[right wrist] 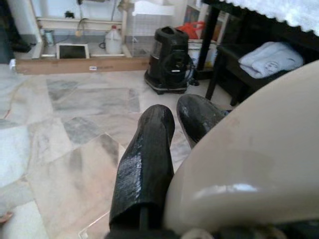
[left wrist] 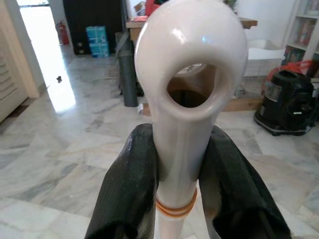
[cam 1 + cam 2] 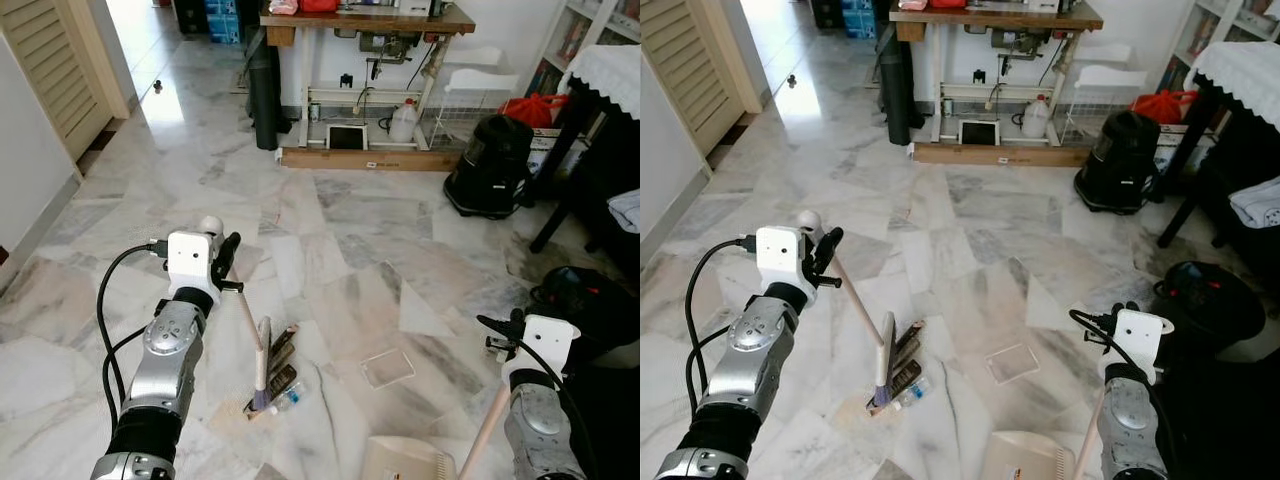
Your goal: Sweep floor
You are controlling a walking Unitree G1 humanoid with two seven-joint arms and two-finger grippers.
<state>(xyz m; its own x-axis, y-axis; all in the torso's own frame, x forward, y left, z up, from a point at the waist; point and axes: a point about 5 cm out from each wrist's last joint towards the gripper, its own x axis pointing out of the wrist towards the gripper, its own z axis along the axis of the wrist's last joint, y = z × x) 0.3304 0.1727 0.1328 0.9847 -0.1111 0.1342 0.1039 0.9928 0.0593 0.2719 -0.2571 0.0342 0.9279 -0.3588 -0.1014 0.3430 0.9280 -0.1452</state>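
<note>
Broom [image 3: 262, 365]: pale cream plastic handle, looped hanging hole at top end, orange band just below the loop. Handle slants from the left claw [image 3: 228, 262] down to the head, which rests on the marble floor [image 3: 350, 220]. Bristles purple, splayed over a pale dusty patch of floor. Left claw's fingers [image 2: 127, 194] clamp the handle on both sides just under the loop.

Dustpan [image 3: 405, 462]: cream plastic, on the floor near the broom head; its pale handle [image 3: 487, 430] rises toward the right claw [image 3: 497, 325].

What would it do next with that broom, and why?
Probably drag the broom, held in the left gripper, toward the dustpan that the right gripper holds by its handle. Litter lies at the bristles, and a clear wrapper lies between them.
</note>
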